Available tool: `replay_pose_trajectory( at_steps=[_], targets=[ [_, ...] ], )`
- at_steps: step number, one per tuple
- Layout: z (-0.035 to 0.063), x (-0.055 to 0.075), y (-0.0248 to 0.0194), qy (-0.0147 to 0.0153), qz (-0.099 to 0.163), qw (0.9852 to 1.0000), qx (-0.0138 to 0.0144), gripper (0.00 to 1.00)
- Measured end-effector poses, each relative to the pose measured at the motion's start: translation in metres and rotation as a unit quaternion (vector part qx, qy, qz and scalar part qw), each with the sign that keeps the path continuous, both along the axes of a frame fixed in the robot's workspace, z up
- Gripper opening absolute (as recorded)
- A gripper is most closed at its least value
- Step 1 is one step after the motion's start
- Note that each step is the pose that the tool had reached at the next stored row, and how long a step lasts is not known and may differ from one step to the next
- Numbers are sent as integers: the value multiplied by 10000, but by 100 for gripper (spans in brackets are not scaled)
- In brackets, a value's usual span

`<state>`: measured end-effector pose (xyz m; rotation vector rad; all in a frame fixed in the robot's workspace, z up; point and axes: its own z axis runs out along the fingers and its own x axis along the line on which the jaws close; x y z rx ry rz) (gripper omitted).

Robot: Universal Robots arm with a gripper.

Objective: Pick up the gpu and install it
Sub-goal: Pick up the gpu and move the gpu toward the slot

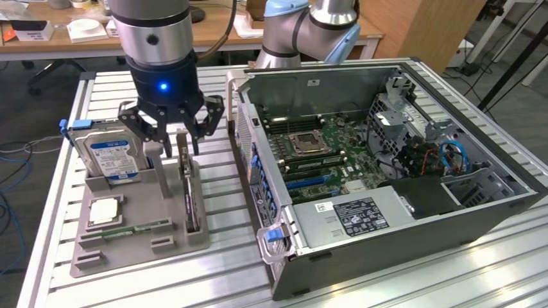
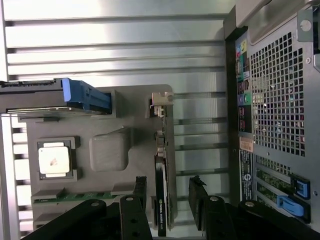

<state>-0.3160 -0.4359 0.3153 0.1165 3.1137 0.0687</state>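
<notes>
Exterior view: the pincer hangs released, spread wide over the gpu. The card stands on edge in a slot of the grey holder on the desk, leaving its upper edge free to grasp.

Wrist view: the fingers flank the gpu with gaps on either side, near the computer case.
</notes>
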Motion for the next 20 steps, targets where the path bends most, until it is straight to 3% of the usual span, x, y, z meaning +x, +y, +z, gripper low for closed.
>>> replay_pose_trajectory(
  at_steps=[5, 20],
  targets=[
    [-16, -1, -6, 0, -1, 10000, 0, 47],
    [-42, 0, -139, 0, 0, 10000, 0, 47]
  ],
)
